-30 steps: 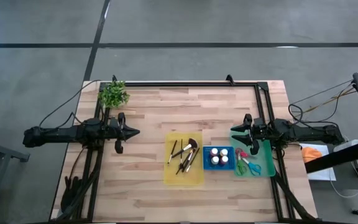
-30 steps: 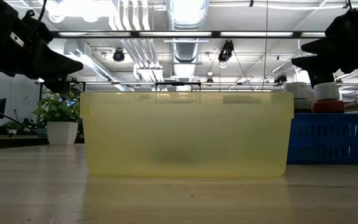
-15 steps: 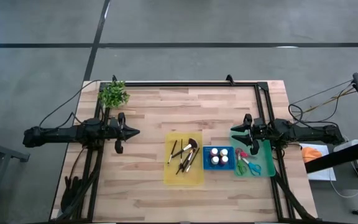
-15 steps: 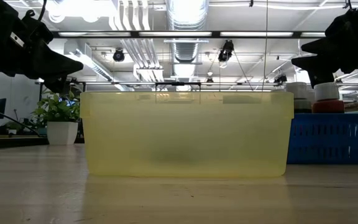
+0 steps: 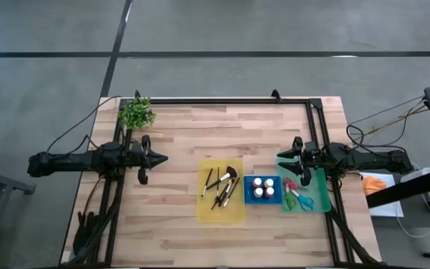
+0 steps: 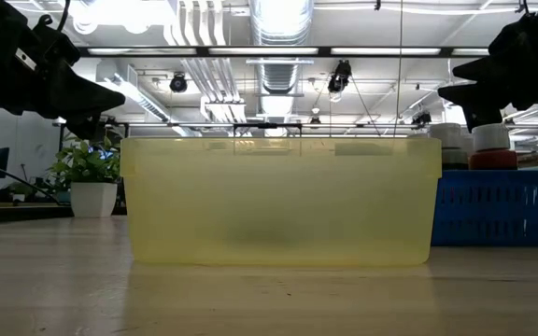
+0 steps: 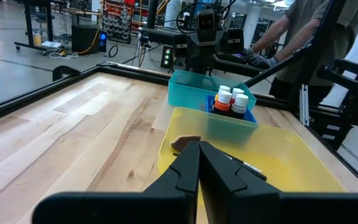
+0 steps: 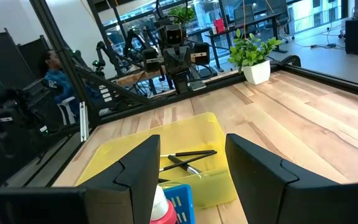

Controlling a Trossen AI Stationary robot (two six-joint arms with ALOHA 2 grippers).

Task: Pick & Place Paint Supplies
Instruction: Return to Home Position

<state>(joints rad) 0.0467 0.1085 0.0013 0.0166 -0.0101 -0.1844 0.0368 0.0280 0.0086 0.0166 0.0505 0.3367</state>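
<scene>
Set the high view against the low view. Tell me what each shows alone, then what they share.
High view only: the brushes in the yellow bin, the scissors in the green bin. Low view only: the white pot under the plant, the ceiling ducts. Both: the yellow bin, the blue bin, the plant, the left tool and right tool, held above the table at either side.

Between the earlier pictures and this moment I can find no change. The left gripper, the right gripper and every item on the pale wooden table show no shift.
</scene>
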